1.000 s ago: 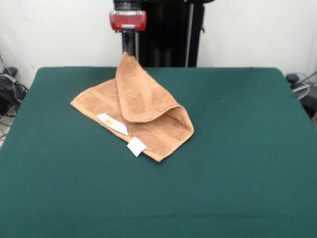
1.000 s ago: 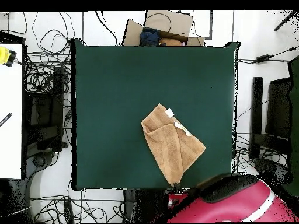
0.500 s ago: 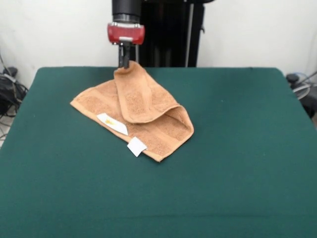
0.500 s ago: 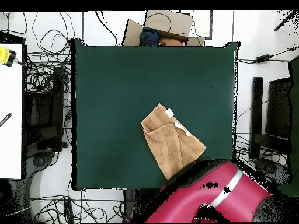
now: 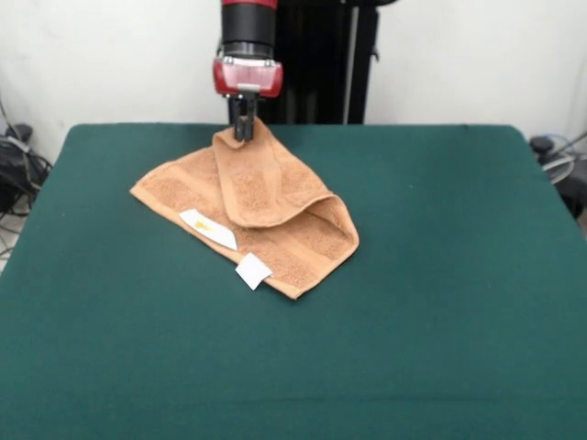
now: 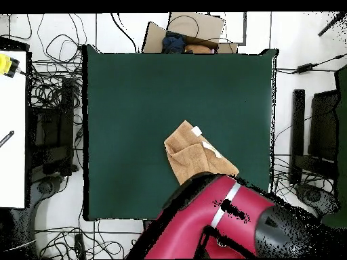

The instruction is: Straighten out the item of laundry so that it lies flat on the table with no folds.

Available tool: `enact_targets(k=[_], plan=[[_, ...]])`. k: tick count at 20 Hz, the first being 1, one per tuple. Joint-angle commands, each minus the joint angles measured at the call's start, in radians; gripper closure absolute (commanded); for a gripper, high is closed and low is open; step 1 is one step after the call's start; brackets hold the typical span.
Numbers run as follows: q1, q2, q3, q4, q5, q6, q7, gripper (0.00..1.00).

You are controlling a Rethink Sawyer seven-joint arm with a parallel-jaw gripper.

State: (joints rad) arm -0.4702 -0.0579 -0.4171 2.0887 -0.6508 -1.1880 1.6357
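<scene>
The towel (image 5: 246, 209) lies on the green table (image 5: 440, 302), a bit toward the far side and a bit to the left of the middle as I look across at the robot. It is not flat. One corner is folded over the rest, so a long flap (image 5: 255, 179) lies on top. That flap runs from its tip at the far edge of the table down toward me and a little to the right, ending in a round fold near the middle of the towel. Two white tags (image 5: 209, 227) stick out on the near left edge.

The gripper (image 5: 243, 131) hangs from the red and black arm, right at the far tip of the flap. Its dark fingers (image 5: 244, 124) look close together and they seem to be pinching that tip, or at least touching it. I think they are holding it, but the spot is small and dark, so I am not fully sure.

From above, the big red arm (image 6: 223, 223) covers that end of the towel, so the grip cannot be seen there.

So the whole towel lies on my side of the fingers, stretching away from them toward me. To open the fold, I think the tip needs to go the other way, back and away from the rest of the towel. There is not much table left behind it, so the corner might hang off the edge.
</scene>
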Motion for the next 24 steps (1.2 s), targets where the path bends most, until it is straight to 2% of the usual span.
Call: enact_targets(k=[1, 16, 24], plan=[[0.034, 0.107, 0.079, -0.076, 0.062, 0.031, 0.094, 1.0], [0.006, 0.099, 0.096, -0.093, 0.013, 0.067, 0.153, 1.0], [-0.055, 0.082, 0.14, -0.089, -0.085, 0.088, 0.22, 1.0]])
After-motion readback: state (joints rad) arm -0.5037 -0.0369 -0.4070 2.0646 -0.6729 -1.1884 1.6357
